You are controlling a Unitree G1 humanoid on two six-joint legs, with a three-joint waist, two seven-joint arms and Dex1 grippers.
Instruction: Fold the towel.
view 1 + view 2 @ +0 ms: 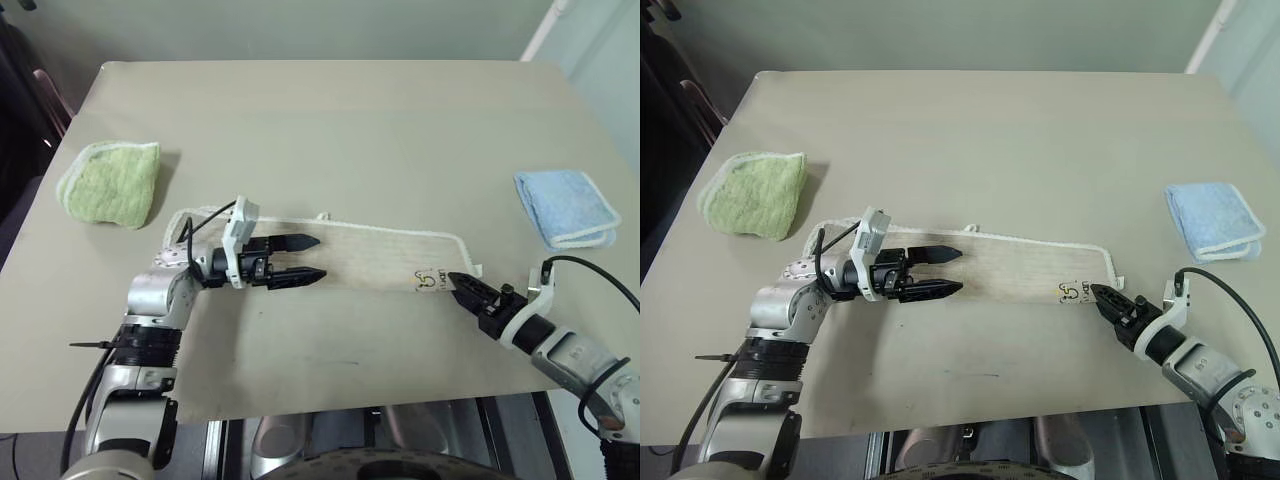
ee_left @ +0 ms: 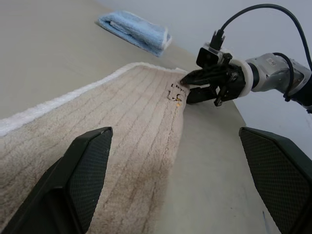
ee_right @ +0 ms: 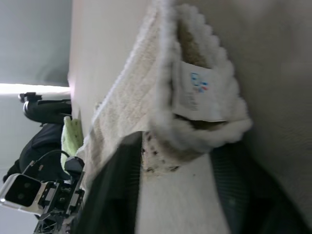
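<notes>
Towel (image 1: 380,258) corner between right gripper (image 1: 462,287) fingers

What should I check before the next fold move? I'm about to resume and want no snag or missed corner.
1. Towel lies as a long flat strip on the table: ok.
2. Right gripper at the towel's near right corner, fingers on either side of the edge: ok.
3. Right grip firmly closed on the corner: not yet.
4. Left gripper open, fingers above the towel's left part, nothing pinched: not ok for a two-handed lift.
5. Green towel and blue towel lie apart from the strip: ok.
</notes>
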